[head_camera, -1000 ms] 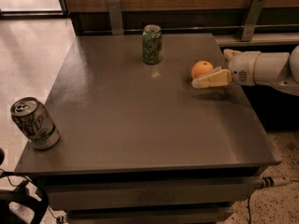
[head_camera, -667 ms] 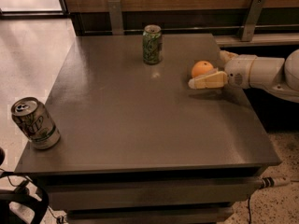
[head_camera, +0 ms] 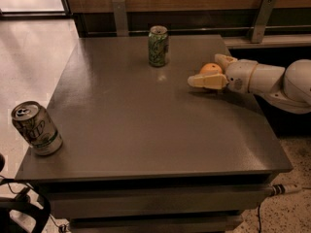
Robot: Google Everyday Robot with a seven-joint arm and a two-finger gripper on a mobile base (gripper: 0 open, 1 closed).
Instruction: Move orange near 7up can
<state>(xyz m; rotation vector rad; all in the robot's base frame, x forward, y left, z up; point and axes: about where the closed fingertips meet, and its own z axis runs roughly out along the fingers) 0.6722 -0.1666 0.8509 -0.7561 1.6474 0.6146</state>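
Since the earlier frames the arm has slid a little to the left across the table [head_camera: 146,125], but the orange [head_camera: 211,68] has stayed where it was. The gripper [head_camera: 204,70] reaches in from the right side, low over the tabletop, its pale fingers [head_camera: 206,81] lying one on the near side and one on the far side of the orange, closing but still open and not yet grasping it. The orange sits between them in the right rear part of the table, on the surface. The 7up can [head_camera: 37,128] stands at the front left corner, close to the edge, its silver top facing the camera; whether anything is inside it cannot be seen. It is well apart from the orange, almost the whole tabletop lying between them. A darker green can [head_camera: 158,45] stands upright near the back edge, left of the gripper and much nearer to the orange than the 7up can is; its contents are likewise hidden. Both cans stand untouched and apart from each other.
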